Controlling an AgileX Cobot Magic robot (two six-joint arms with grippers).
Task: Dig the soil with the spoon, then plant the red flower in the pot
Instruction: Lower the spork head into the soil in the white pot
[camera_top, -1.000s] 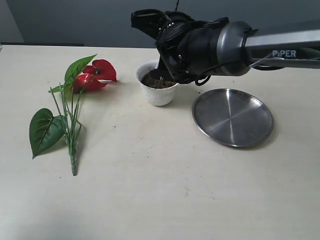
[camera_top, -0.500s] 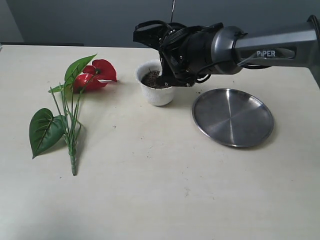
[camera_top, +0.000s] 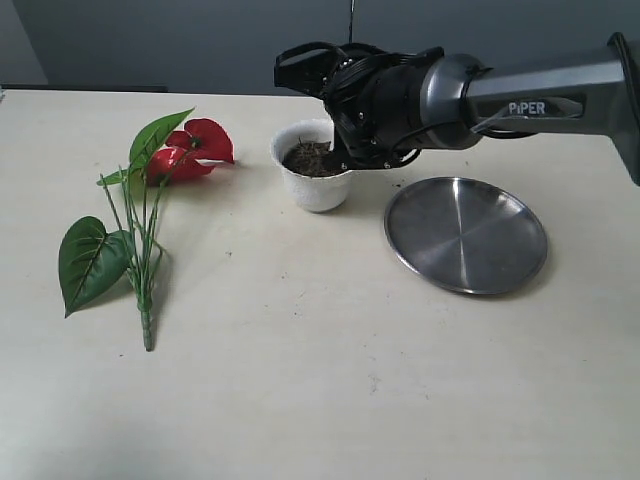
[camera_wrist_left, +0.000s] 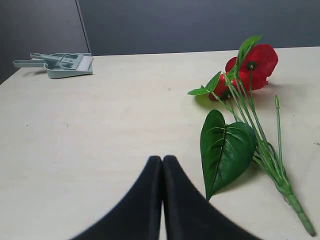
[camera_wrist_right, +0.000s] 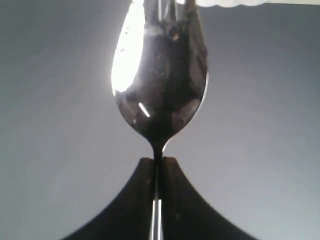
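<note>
Mirror-bright steel spoon (camera_wrist_right: 159, 85), satin metal plate (camera_top: 466, 233), smooth plastic pot (camera_top: 317, 190), crumbly soil (camera_top: 310, 158), glossy red flower (camera_top: 200, 145), matt counter (camera_top: 300, 380)

On the pale worktop (camera_top: 300, 380), the small white plastic flowerpot (camera_top: 316, 190) holds dark crumbly soil (camera_top: 308, 158). Left of the pot, apart from it, lies the artificial red flower (camera_top: 195, 150). Right of the pot and slightly nearer the front lies the round steel plate (camera_top: 466, 235). Over the pot's right rim hangs the black right hand (camera_wrist_right: 158, 165), gripping the shiny steel spoon (camera_wrist_right: 160, 80).
</note>
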